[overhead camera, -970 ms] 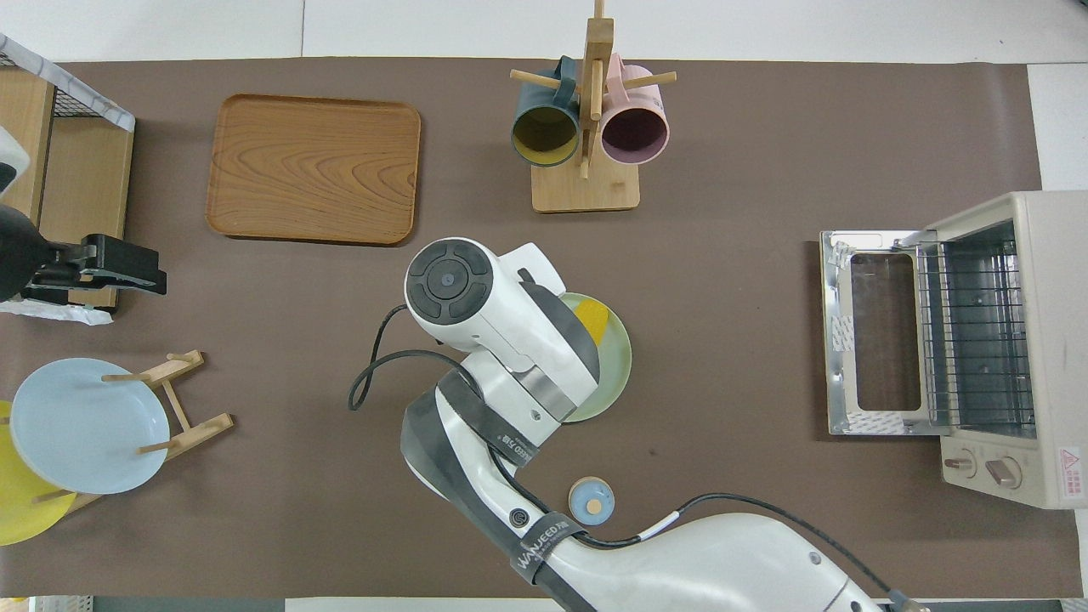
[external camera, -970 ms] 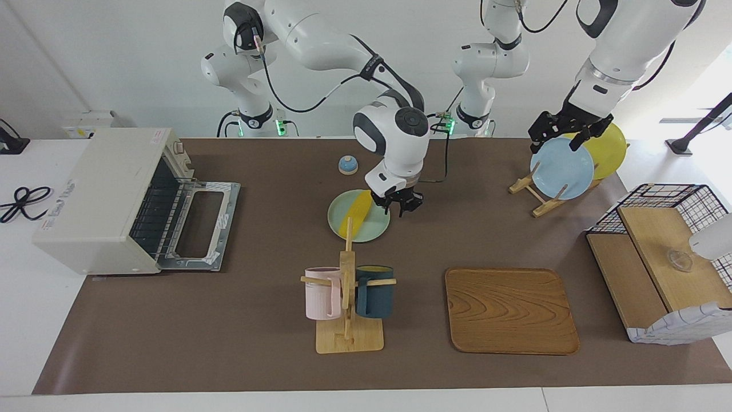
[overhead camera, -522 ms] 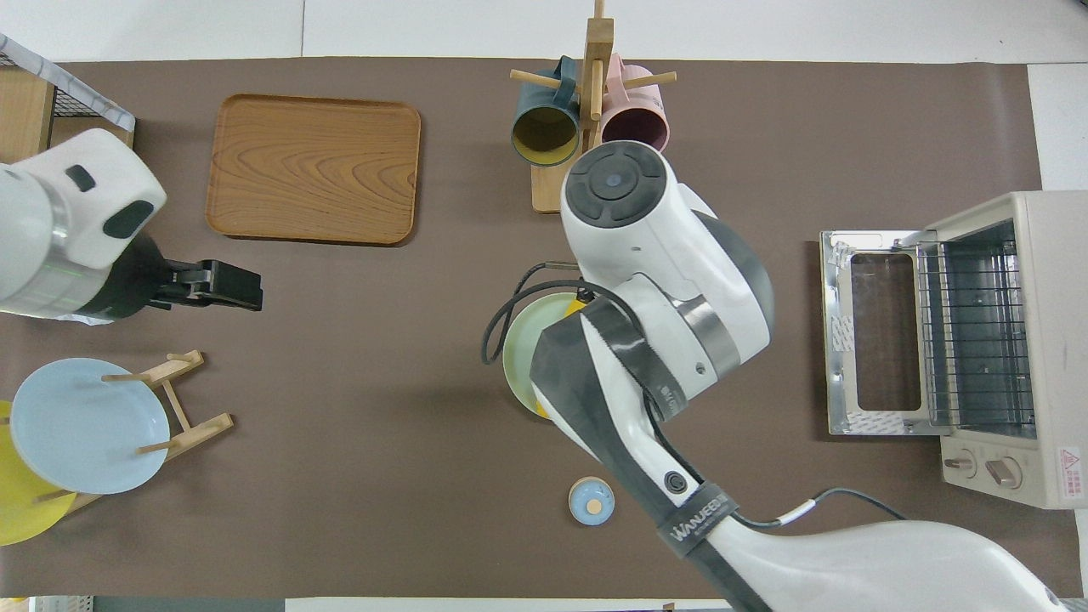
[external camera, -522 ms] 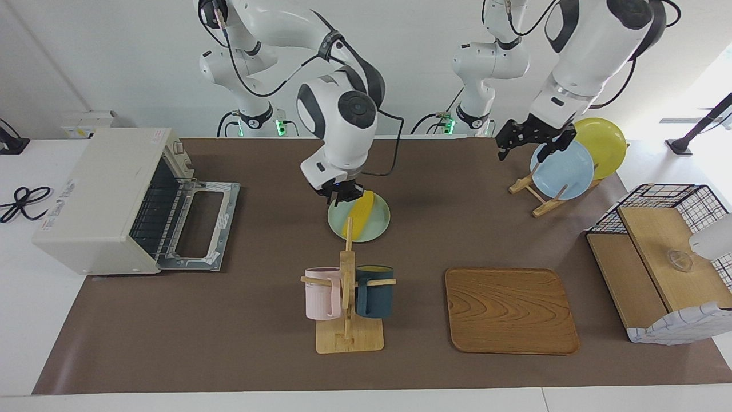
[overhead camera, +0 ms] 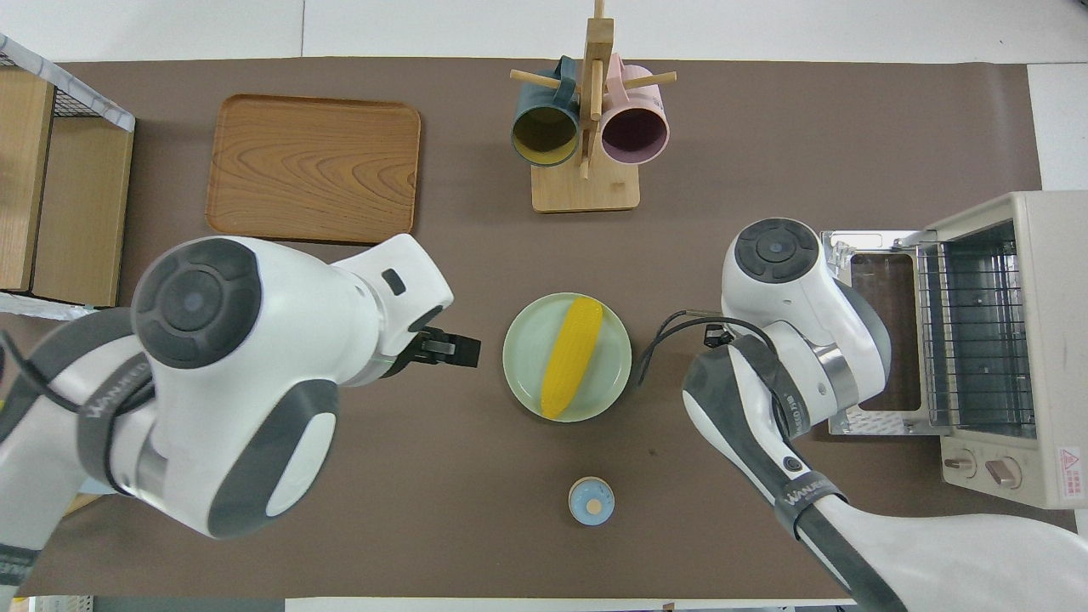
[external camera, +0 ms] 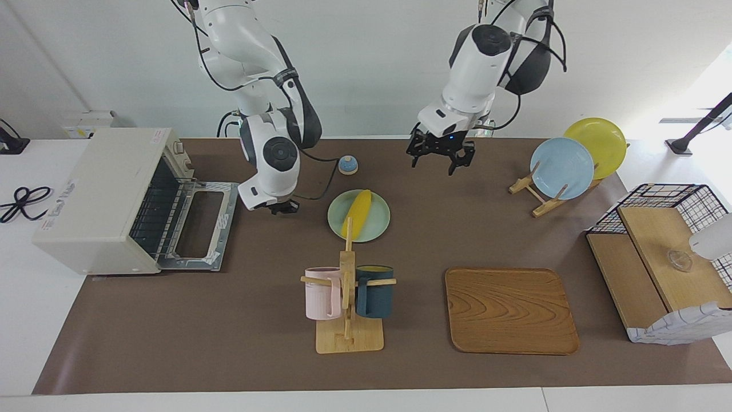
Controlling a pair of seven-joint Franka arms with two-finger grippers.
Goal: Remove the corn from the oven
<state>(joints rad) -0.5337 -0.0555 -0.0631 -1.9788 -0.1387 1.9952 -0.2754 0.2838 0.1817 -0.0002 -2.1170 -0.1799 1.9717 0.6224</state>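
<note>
The yellow corn (external camera: 357, 213) lies on a pale green plate (external camera: 374, 229) in the middle of the table; it also shows in the overhead view (overhead camera: 572, 357). The off-white oven (external camera: 97, 194) stands at the right arm's end of the table, its door (external camera: 200, 226) dropped open and its rack bare (overhead camera: 973, 340). My right gripper (external camera: 281, 208) hangs over the mat between the oven door and the plate, holding nothing. My left gripper (external camera: 439, 161) is open and empty over the mat, between the green plate and the plate rack.
A wooden mug rack (external camera: 347, 297) with a pink and a dark blue mug stands farther from the robots than the plate. A wooden tray (external camera: 510, 309), a plate rack (external camera: 537, 194) with a blue and a yellow plate, a small blue bell (external camera: 347, 165) and a wire basket shelf (external camera: 663, 252) are also here.
My right gripper has drawn away from the corn on the plate toward the oven. My left arm has swung from the plate rack toward the table's middle. The corn stays on the plate.
</note>
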